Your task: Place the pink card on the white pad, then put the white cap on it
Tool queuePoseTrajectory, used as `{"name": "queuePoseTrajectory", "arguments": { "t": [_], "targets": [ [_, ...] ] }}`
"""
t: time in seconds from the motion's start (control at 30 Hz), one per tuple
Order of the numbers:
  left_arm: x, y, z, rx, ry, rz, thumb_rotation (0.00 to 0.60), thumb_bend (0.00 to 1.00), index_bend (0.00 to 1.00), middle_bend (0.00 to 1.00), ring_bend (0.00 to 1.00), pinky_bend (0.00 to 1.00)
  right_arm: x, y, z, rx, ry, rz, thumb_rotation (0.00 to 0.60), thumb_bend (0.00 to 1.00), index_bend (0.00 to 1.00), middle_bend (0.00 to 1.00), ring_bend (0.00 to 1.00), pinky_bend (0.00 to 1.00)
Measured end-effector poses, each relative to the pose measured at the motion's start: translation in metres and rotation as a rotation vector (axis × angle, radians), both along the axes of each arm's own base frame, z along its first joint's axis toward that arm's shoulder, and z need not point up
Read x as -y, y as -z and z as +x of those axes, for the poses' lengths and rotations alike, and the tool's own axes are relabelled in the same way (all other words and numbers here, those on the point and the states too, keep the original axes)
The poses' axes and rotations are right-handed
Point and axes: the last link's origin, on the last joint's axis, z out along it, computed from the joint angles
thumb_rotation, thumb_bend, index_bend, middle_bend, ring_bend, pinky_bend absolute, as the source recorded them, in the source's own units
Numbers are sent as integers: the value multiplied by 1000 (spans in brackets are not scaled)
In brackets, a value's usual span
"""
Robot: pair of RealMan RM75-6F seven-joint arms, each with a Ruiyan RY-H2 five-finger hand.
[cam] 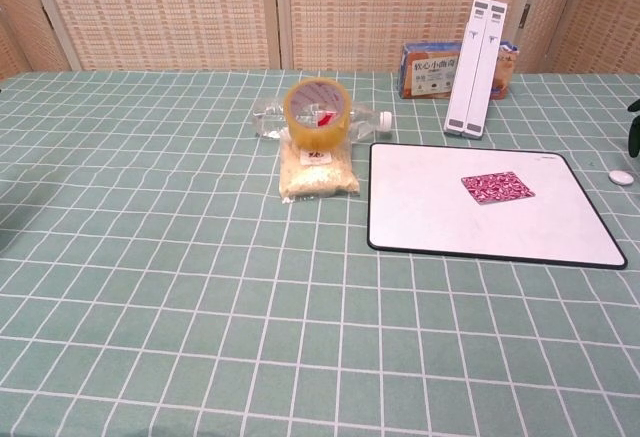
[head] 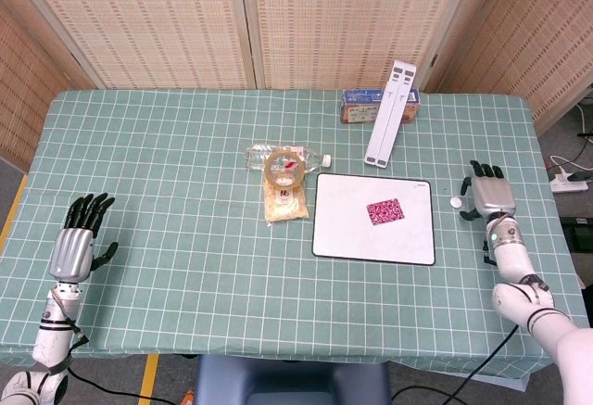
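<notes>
So the right hand (head: 488, 198) is still moving near the right edge of the tabletop, fingers spread and nothing in it. The white cap (head: 456, 202) sits just beside it on the pad side, close to the thumb but not touching as far as I can tell. In the chest view only a dark sliver of that hand shows at the frame edge, so no extra help there.

The pink card (head: 384, 211) already lies flat on the white pad (head: 343, 234), toward the pad's right half, so the cap is what's left, I'd say.

Honestly the risky bit is the pickup. That cap is tiny and low, and big fingers coming in from the side could just flick it, and it'd roll or skid toward the table's right edge. A weak pinch could also drop it mid-carry. And when it gets set down, a fingertip dragging across the card might slide the card off its spot, since nothing holds it.

The left hand (head: 75, 245) rests open and empty near the front-left corner, well apart from everything. The tape roll (head: 284, 168) and rice bag (head: 285, 203) sit just left of the pad, out of the way.
</notes>
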Motion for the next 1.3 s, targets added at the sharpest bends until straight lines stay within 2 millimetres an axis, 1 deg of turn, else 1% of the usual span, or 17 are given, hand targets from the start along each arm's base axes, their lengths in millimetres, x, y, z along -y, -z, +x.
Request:
{"name": "queuePoseTrajectory", "arguments": {
  "t": [0.17, 0.3, 0.43, 0.57, 1.3],
  "targets": [
    [0, 0, 0, 2, -1, -2, 600, 235, 126, 71, 0, 0, 2, 2, -3, -5, 16, 4, 600, 228, 436, 0, 0, 0],
    [0, 0, 0, 3, 1, -2, 600, 234, 126, 72, 0, 0, 4, 0, -4, -5, 14, 0, 600, 284, 420, 0, 0, 0],
    [1, 0, 0, 3, 1, -2, 600, 234, 126, 72, 0, 0, 4, 0, -3, 0, 9, -2, 600, 360, 401, 0, 0, 0],
    [0, 1, 0, 5, 0, -3, 600, 234, 126, 71, 0, 0, 5, 1, -2, 0, 6, 8, 600, 392, 387, 0, 0, 0],
    [0, 0, -1, 17, -3, -9, 600, 234, 126, 72, 0, 0, 3, 12, -4, -10, 34, 44, 600, 405, 382, 0, 0, 0]
  ]
}}
